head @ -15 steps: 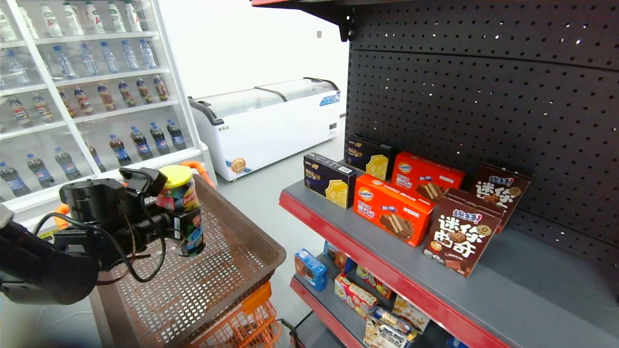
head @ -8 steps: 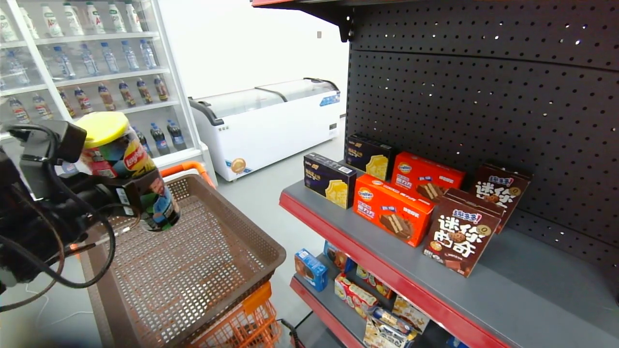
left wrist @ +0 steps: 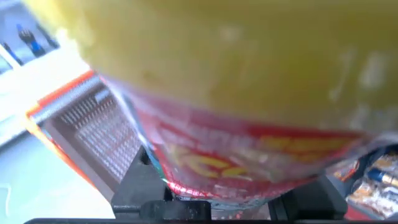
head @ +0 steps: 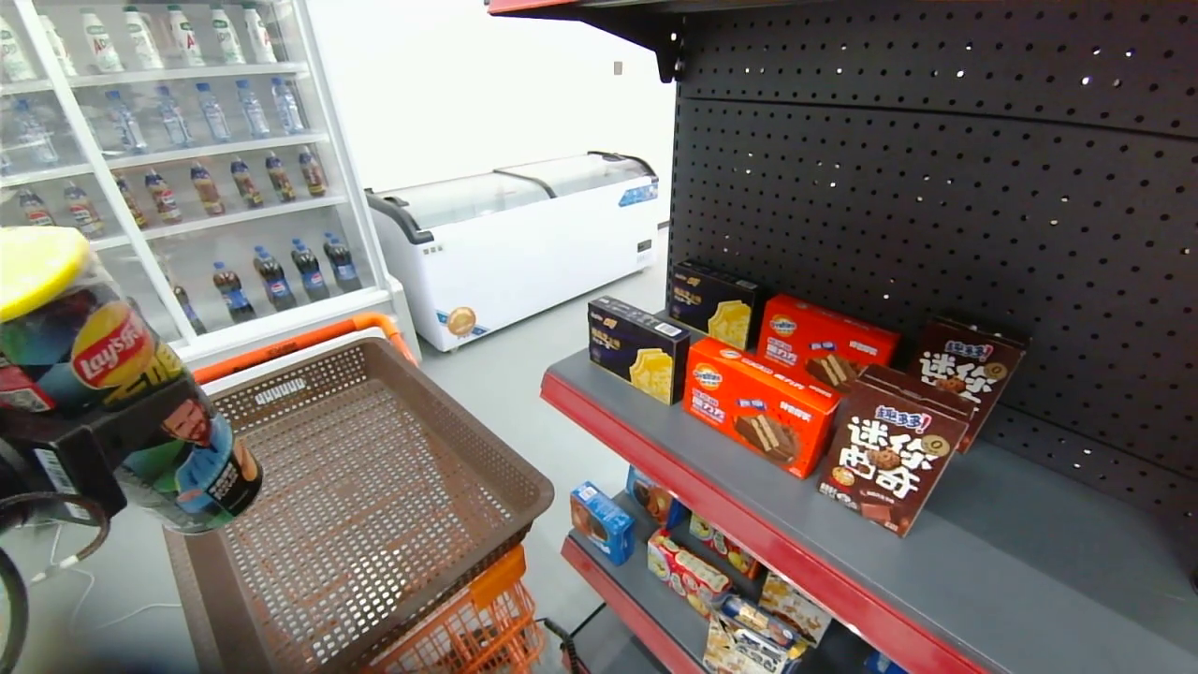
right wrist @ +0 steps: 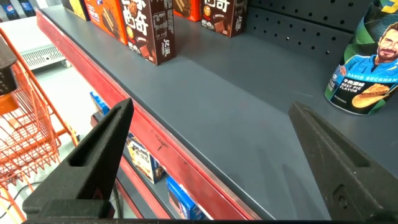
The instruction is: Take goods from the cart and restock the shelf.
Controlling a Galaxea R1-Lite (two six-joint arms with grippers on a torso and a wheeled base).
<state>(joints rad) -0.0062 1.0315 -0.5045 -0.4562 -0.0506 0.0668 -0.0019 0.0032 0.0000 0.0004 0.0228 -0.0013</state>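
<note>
Shop room in the head view, with a drink fridge (head: 168, 178), a white freezer (head: 524, 243) and a dark shelf (head: 983, 562); boxes (head: 758, 402) stand in rows on the shelf. At the left edge the left claw (head: 89, 445) pinches a chips can (head: 122, 374) round its middle; the can is tipped, its yellow lid (head: 33, 257) up and toward the robot; it hangs in the air by the near left corner of the cart's brown basket (head: 487, 468).

Left wrist view: the can (left wrist: 236, 155) is very close, lid (left wrist: 217, 50) nearest; black fingers (left wrist: 134, 193) press its sides; the basket (left wrist: 87, 124) lies below.

Right wrist view: the right claw (right wrist: 217, 162) is spread wide and holds nothing; it hangs over a bare part of the shelf (right wrist: 236, 106), pointing nearly level; a second can (right wrist: 367, 62) stands upright there, well apart from a brown box (right wrist: 149, 25).
</note>
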